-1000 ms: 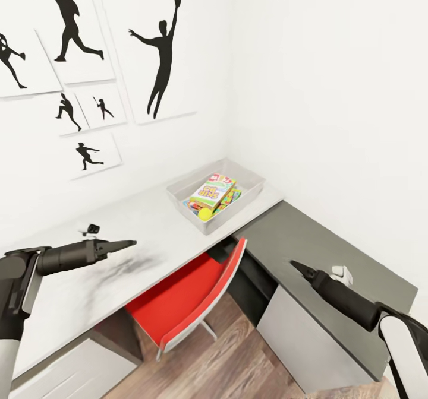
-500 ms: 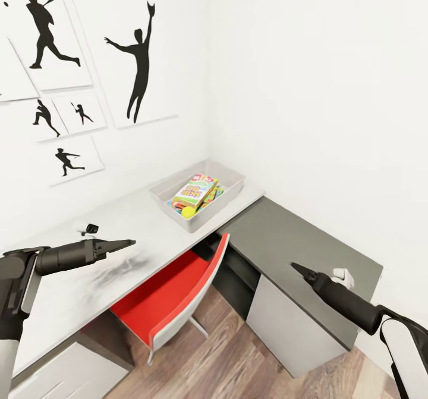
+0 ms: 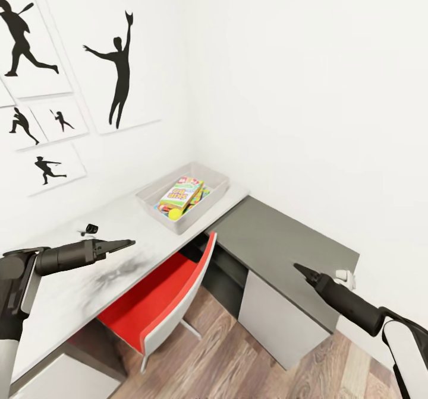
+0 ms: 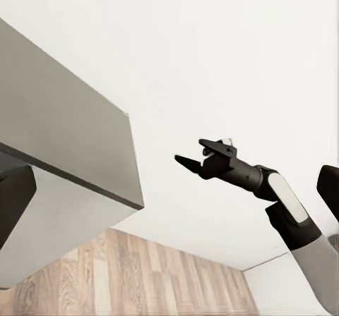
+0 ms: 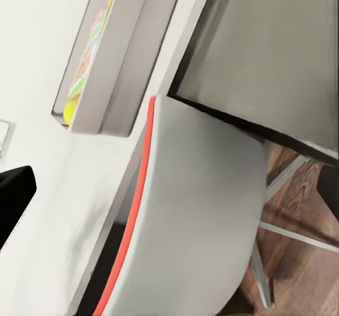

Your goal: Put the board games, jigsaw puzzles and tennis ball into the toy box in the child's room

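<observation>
The light-grey toy box (image 3: 214, 176) stands on the pale table (image 3: 65, 286) in the corner of the child's room. Inside it lie a printed board game box (image 3: 180, 192), bright jigsaw puzzle colours (image 3: 201, 195) and the yellow-green tennis ball (image 3: 175, 214). The right wrist view shows the toy box (image 5: 120, 62) side-on with the tennis ball (image 5: 70, 112) at one end. My left gripper (image 3: 132, 244) hovers open and empty over the table, well short of the box. My right gripper (image 3: 299, 267) is open and empty above the dark grey desk. The bed is out of view.
A red-and-white chair (image 3: 156, 307) is tucked under the table. A dark grey desk (image 3: 279, 238) joins the table at the corner. A small black item (image 3: 90, 229) is the camera on my left wrist. Wood floor (image 3: 238, 363) lies below.
The whole picture has slid left, so the camera has turned right. Both arms keep the same pose in the view, and the toys stay in the box.
</observation>
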{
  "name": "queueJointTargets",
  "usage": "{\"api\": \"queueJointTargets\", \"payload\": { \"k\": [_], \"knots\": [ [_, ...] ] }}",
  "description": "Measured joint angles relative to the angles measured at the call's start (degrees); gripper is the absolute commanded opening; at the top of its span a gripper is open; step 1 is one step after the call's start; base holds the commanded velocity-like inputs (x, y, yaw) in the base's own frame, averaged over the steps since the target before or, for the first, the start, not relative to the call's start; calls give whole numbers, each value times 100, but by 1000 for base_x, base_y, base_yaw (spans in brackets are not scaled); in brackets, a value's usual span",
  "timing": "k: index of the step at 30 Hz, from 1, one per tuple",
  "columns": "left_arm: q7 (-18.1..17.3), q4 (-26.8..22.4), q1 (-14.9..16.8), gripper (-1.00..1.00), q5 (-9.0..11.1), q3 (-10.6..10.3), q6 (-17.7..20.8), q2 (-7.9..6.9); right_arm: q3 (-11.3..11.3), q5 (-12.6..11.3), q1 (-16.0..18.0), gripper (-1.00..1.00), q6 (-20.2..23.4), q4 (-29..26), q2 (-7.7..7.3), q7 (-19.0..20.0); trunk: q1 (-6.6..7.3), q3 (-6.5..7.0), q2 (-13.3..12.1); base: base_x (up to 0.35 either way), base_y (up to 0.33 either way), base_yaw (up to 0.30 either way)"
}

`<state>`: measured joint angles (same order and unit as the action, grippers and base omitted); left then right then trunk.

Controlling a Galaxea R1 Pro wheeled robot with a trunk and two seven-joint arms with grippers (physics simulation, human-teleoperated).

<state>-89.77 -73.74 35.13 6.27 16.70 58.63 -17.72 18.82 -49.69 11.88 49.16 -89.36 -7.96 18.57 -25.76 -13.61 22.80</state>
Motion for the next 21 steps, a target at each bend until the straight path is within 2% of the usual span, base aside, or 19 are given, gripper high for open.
{"api": "queueJointTargets", "payload": {
  "k": [5,12,21],
  "knots": [
    [0,0,0,100,0,0,0,-1,77,17,0,100,0,31,-1,112,0,41,0,-193,151,-184],
    [0,-6,0,100,1,-3,-8,3,94,25,0,100,-1,41,-2,142,0,97,1,-103,26,-187],
    [0,-17,0,100,1,-1,-9,0,100,34,8,100,-6,154,-4,144,-1,171,0,-241,88,-189]
  ]
}}
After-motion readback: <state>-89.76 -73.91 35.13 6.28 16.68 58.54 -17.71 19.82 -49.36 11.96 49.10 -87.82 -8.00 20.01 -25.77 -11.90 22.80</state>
